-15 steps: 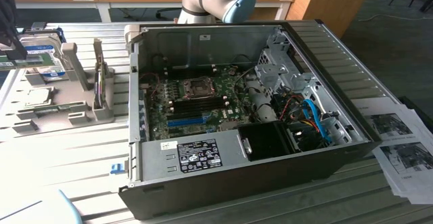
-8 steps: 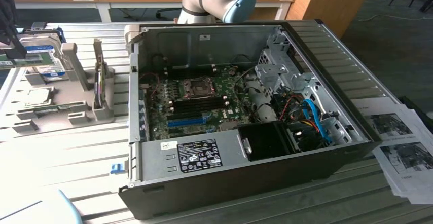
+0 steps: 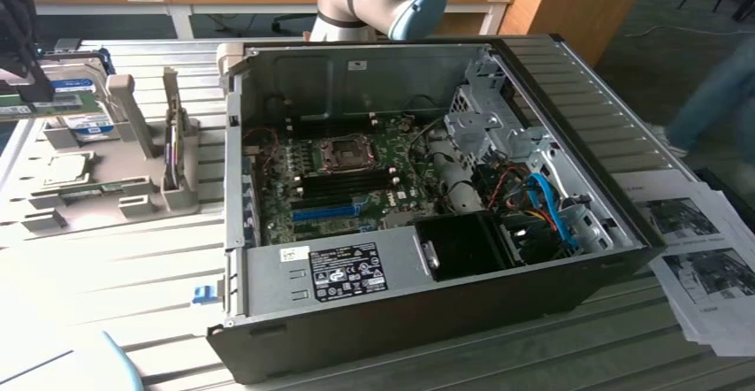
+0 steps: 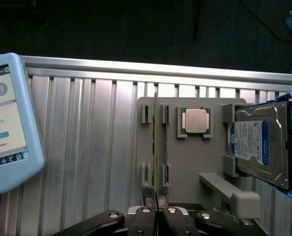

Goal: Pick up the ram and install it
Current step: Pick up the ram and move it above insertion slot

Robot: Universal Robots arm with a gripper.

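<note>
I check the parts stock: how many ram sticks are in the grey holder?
1. The ram stands on edge in the holder, beside the processor chip; the hard drive may hide more.

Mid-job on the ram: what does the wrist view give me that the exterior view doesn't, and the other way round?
Wrist view: the gripper shut on the ram, seen edge-on, and a pendant's lit screen. Exterior view: the open computer case, its motherboard and printed sheets. Both: the grey parts fixture, the hard drive and the slatted table.
</note>
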